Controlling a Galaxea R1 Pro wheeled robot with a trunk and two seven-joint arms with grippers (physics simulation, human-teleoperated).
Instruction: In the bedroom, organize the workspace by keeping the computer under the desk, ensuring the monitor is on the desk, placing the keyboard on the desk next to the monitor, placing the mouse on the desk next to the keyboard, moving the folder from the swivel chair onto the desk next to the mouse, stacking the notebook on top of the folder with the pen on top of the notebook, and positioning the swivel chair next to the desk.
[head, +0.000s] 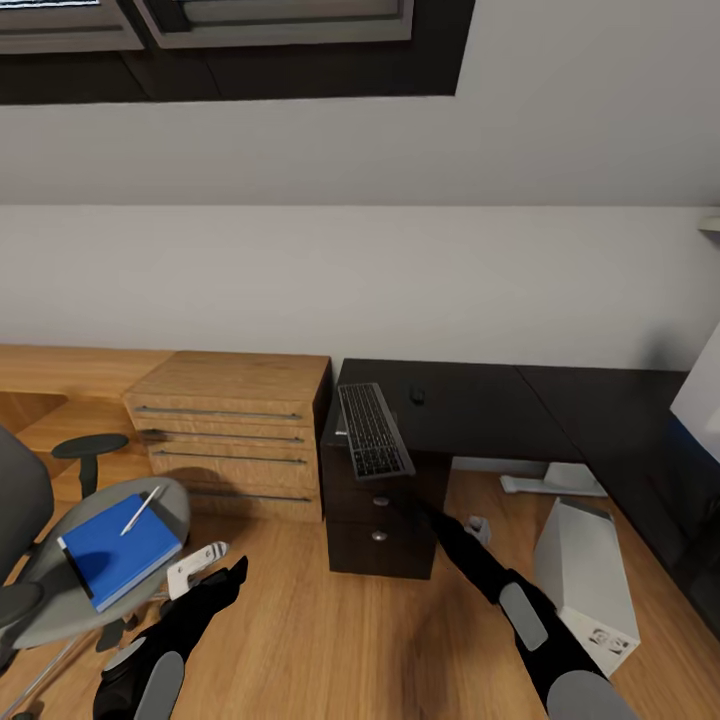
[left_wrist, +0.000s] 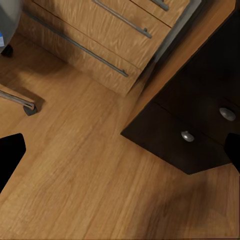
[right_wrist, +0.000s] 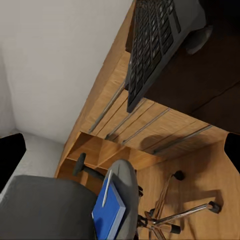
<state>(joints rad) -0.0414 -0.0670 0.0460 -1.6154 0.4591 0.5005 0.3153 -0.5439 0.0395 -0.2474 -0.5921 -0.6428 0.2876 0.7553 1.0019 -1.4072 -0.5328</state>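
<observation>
The black keyboard (head: 373, 430) lies askew on the left end of the black desk (head: 480, 405), its near end hanging over the front edge; the right wrist view looks along it (right_wrist: 152, 45). A small dark mouse (head: 417, 396) sits to the right of its far end. My right gripper (head: 416, 504) (right_wrist: 120, 152) is open just below the overhanging end. The grey swivel chair (head: 30, 600) at left carries the blue folder (head: 120, 552) (right_wrist: 111, 216) with the pen (head: 140, 510) on top. My left gripper (head: 222, 580) (left_wrist: 120, 155) hangs open over the floor beside the chair. The grey computer (head: 585, 575) stands on the floor by the desk. Notebook and monitor are out of view.
A light wooden drawer unit (head: 232, 430) with bar handles adjoins the desk's left side. The desk's drawers with silver knobs (head: 378, 537) face me. A pale flat object (head: 550, 485) and a small white item (head: 478, 525) lie on the wood floor under the desk.
</observation>
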